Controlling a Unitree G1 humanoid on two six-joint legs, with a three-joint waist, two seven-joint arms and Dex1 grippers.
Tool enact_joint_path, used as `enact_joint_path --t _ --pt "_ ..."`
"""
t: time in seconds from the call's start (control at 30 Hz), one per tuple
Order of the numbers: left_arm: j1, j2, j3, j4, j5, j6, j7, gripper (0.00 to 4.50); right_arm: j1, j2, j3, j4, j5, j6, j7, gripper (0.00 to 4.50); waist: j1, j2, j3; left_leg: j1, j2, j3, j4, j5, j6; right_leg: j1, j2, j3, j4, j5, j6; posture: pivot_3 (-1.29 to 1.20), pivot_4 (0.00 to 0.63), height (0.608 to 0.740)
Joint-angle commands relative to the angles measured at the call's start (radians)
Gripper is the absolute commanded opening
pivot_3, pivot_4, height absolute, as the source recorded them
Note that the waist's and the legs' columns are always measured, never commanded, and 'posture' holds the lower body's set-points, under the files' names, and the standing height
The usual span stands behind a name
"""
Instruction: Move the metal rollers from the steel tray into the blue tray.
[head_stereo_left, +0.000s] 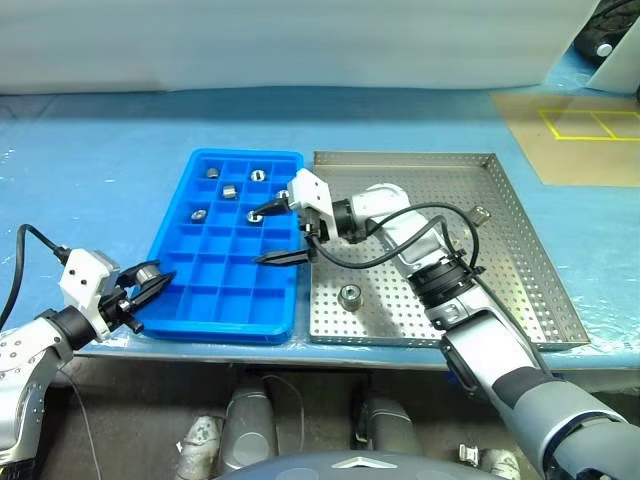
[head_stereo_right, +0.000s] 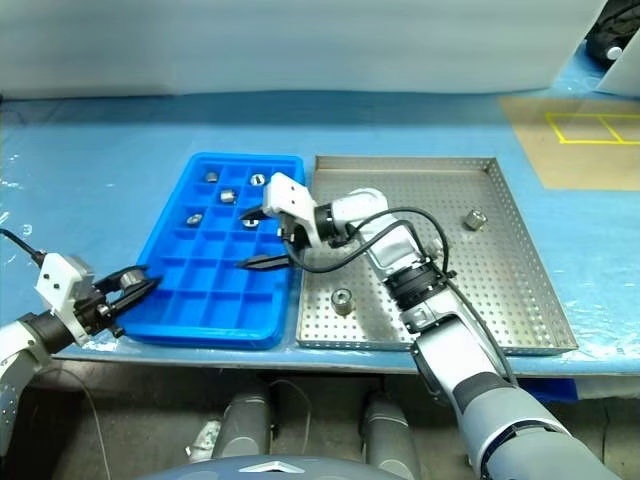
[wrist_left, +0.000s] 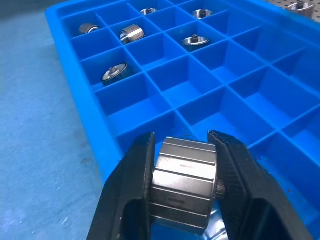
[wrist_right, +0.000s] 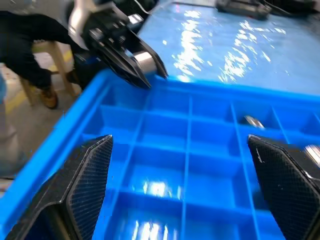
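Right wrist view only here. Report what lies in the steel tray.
Observer: Two metal rollers lie in the steel tray: one near its front, one by its right rim.
Operator: Confirm the left gripper's load.
Observer: The left gripper has its fingers shut on one roller, beside the blue tray's near left corner.
Operator: Place my right gripper.
Observer: The right gripper hangs open and empty over the blue tray's right columns.

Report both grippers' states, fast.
Left gripper: closed on a metal roller, near the blue tray's corner.
Right gripper: open, holding nothing, over the blue tray.
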Motion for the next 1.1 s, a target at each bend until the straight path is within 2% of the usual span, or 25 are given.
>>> enact_joint_path --t 0.03,0.2,0.4,0.7,0.77,0.87,1.1 --pt "-0.041 0.018 0.010 0.047 0.020 -0.042 0.015 1.32 -0.035 0.021 -0.006 0.013 0.008 -0.026 0.015 4.46 0.004 0.000 0.000 0.000 0.000 0.000 0.000 0.000 0.000 0.000 0.000 0.000 0.000 0.000 0.000 0.27 0.150 0.740" --pt "-0.122 -0.001 -0.062 0.069 0.030 -0.048 0.020 1.32 -0.024 0.015 -0.010 0.004 -0.001 -0.023 0.018 4.46 0.020 -0.001 -0.001 0.000 -0.001 0.000 0.000 0.000 0.000 0.001 0.000 0.000 0.000 0.000 0.000 0.25 0.150 0.740" --pt "-0.153 -0.005 -0.118 0.113 0.041 -0.064 0.000 1.32 0.005 -0.016 -0.018 -0.030 -0.010 -0.007 -0.004 4.46 0.022 -0.002 -0.001 0.000 0.000 0.000 0.000 0.001 -0.002 0.000 0.000 0.000 0.002 0.000 0.000 0.19 0.150 0.740" --pt "-0.177 0.009 -0.139 0.195 0.056 -0.101 -0.038 1.32 0.027 -0.038 -0.017 -0.070 -0.008 0.014 -0.040 4.46 0.019 -0.001 -0.001 0.003 -0.001 0.000 0.000 0.002 -0.003 0.001 0.000 0.001 0.005 0.000 -0.001 0.16 0.150 0.740" --pt "-0.178 0.009 -0.143 0.188 0.048 -0.092 -0.047 2.04 0.029 -0.039 -0.018 -0.073 -0.007 0.017 -0.049 4.46 0.018 -0.002 -0.001 0.004 -0.001 0.000 0.000 0.002 -0.003 0.002 0.000 0.001 0.005 0.000 -0.001 0.16 0.150 0.740" --pt "-0.214 -0.005 -0.138 0.196 0.063 -0.099 -0.004 2.85 0.034 -0.039 -0.020 -0.078 -0.006 0.024 -0.059 4.46 0.015 -0.002 -0.001 0.004 -0.001 0.000 0.000 0.002 -0.003 0.001 0.000 0.001 0.005 0.000 -0.001 0.14 0.150 0.740" --pt "-0.334 0.002 -0.187 0.215 0.066 -0.116 -0.028 2.85 0.042 -0.057 -0.029 -0.091 -0.011 0.029 -0.089 4.46 0.008 -0.002 -0.001 0.003 -0.001 0.000 0.001 0.003 -0.004 0.001 0.000 0.001 0.005 0.000 -0.001 0.07 0.150 0.740"
